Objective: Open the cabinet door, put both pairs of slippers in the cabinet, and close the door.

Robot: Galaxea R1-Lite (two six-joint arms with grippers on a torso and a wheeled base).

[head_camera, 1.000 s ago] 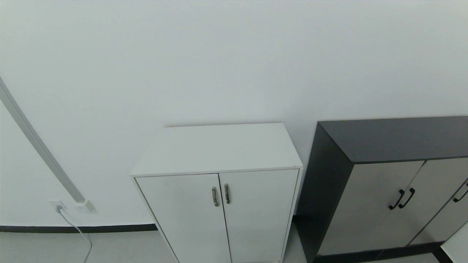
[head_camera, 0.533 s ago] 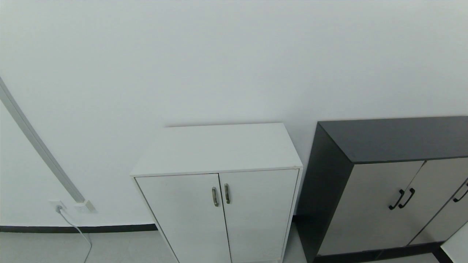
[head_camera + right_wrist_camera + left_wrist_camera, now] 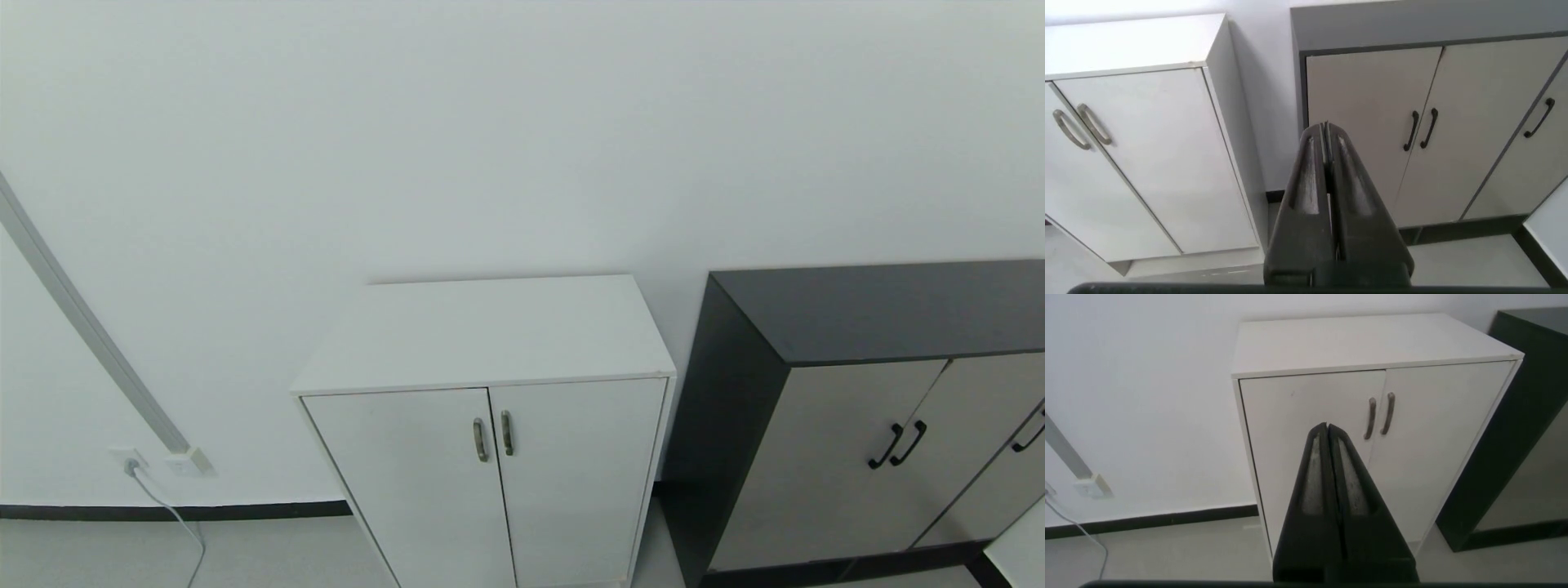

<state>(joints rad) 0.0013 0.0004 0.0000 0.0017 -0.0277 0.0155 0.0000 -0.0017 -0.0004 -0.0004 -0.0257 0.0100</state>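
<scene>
Partly cropped below, the cabinet (image 3: 490, 335) is shut; left gripper (image 3: 1328, 428) and right gripper (image 3: 1326, 128) each closed.

head above, wrists lower, sharing white cabinet (image 3: 535, 445)

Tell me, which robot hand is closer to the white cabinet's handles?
Left, probably. The left gripper aims straight at the white cabinet, at the doors where the handles are. The right gripper faces the dark cabinet, with the white one off to its side.
</scene>
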